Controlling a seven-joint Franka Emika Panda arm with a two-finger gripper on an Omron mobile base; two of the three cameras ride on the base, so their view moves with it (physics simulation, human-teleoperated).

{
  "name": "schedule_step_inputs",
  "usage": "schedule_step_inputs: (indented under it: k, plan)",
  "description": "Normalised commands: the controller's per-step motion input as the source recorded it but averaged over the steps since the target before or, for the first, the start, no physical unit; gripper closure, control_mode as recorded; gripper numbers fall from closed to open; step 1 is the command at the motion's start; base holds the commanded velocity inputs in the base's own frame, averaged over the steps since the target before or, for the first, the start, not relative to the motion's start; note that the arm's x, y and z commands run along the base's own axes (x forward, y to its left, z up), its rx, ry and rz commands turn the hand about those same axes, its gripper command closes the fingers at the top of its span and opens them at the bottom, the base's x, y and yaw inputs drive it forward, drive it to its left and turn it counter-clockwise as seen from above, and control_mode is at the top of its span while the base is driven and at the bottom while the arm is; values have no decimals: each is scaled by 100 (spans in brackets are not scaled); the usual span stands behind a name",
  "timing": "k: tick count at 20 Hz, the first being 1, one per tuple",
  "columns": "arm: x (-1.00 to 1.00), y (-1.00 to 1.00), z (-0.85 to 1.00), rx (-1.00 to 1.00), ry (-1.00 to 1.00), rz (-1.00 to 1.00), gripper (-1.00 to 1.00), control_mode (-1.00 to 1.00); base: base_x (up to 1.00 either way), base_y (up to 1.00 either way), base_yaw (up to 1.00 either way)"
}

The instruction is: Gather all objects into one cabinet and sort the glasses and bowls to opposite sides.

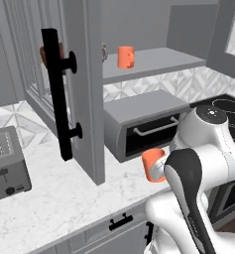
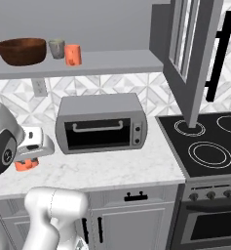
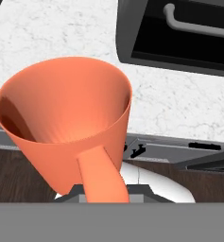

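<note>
My gripper (image 3: 103, 188) is shut on the handle of a bright orange mug (image 3: 66, 113), whose open mouth faces the hand camera. The same mug (image 1: 152, 164) hangs just above the counter in front of the toaster oven, half hidden by my hand (image 2: 33, 141) in the right base view. On the grey cabinet shelf (image 2: 117, 62) stand a wide dark brown bowl (image 2: 22, 50) at the left, a pale grey mug (image 2: 57, 48) beside it, then a second orange mug (image 2: 73, 54). That second mug (image 1: 125, 57) also shows past the open cabinet door (image 1: 87, 99).
A grey toaster oven (image 2: 101, 123) sits on the marble counter (image 1: 64, 198) under the shelf. A toaster (image 1: 5, 166) stands at the far left and a black stove top (image 2: 209, 146) at the right. The open door's black bar handle (image 1: 57, 94) juts toward me.
</note>
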Motion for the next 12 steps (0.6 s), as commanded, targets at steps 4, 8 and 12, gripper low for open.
schedule_step_inputs:
  k: [4,8,12]
  plan:
    - [0,0,0,0,0,0,100,100,0,0,0]
    - [0,0,0,0,0,0,100,100,0,0,0]
    - [0,0,0,0,0,0,100,100,0,0,0]
